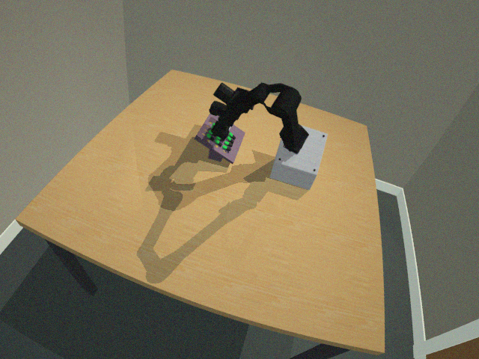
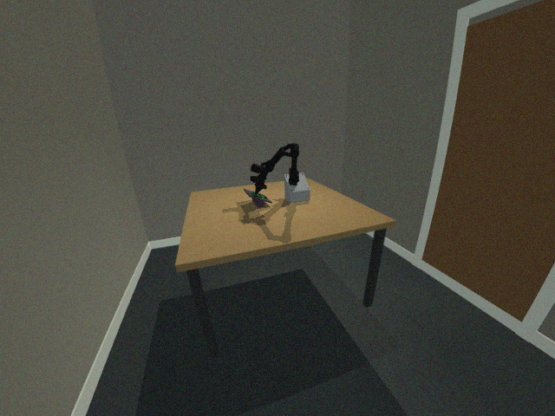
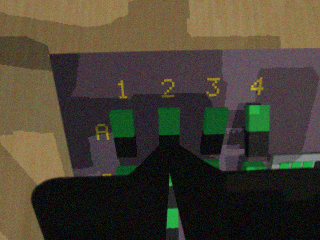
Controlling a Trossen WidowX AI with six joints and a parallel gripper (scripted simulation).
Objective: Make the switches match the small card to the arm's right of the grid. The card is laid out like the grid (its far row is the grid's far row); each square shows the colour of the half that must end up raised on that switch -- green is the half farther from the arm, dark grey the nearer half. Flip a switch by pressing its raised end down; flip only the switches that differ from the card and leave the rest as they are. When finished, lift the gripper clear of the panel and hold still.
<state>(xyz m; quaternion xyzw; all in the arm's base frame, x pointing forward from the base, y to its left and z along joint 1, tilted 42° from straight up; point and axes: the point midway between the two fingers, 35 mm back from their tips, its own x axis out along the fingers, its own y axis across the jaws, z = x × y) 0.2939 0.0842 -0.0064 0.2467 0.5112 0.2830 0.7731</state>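
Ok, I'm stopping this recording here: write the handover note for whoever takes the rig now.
Gripper: shut, holding nothing, its closed tips at the near, dark end of switch A2 in the wrist view; contact cannot be confirmed.
Things: purple switch panel on the table, in front of the arm's grey base. The card shows at the right edge of the panel, too small to read.
Done: cannot tell which switches already match.
Left: finish at A2, check the remaining switches against the card, then lift clear of the panel and hold still.
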